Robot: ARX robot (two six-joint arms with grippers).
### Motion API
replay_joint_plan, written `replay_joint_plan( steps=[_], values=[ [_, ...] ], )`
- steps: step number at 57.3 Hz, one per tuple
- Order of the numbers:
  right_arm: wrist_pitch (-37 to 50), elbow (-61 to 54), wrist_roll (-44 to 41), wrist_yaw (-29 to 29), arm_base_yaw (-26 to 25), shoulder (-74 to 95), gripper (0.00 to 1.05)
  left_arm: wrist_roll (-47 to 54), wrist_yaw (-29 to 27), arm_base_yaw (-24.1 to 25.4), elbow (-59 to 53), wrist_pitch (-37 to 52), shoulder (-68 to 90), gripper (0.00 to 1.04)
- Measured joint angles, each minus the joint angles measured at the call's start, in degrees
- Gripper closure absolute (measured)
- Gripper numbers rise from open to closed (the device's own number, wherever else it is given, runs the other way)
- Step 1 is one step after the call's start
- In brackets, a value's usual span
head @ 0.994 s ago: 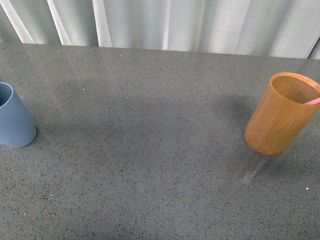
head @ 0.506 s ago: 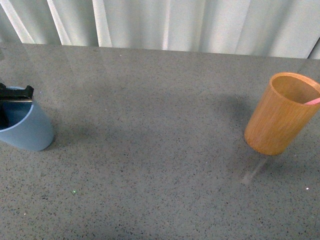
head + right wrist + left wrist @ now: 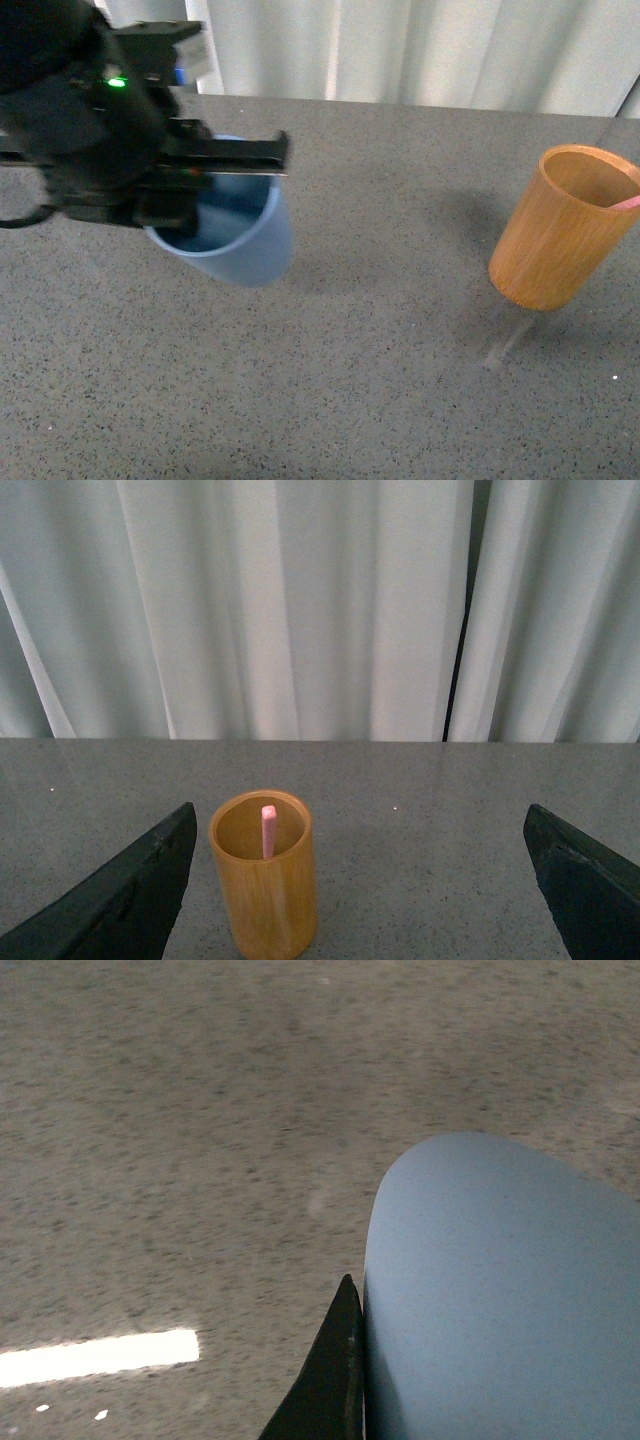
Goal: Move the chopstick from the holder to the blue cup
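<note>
Clamping the blue cup (image 3: 255, 245) by its rim, my left gripper (image 3: 238, 166) risks it twisting loose; my right gripper (image 3: 360, 818), spread wide, faces the holder (image 3: 263, 895).

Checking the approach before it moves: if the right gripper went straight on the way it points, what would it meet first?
Probably the holder, with the chopstick in it, entering the open right gripper off-centre; depth is unclear.
</note>
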Motion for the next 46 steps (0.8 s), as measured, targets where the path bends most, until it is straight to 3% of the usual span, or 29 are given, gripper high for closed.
replay_joint_plan(
  steps=[13, 34, 46],
  values=[
    [0.0, 0.0, 0.0, 0.0, 0.0, 0.0, 0.10, -4.0, -1.3, -7.3, 7.4, -0.2, 9.8, 1.01],
    [0.0, 0.0, 0.0, 0.0, 0.0, 0.0, 0.10, -5.8, -3.7, -8.0, 15.2, -0.5, 19.2, 1.01],
    [0.0, 0.0, 0.0, 0.0, 0.0, 0.0, 0.10, -6.0, -3.0, -7.6, 15.1, 0.1, 19.2, 0.73]
  ],
)
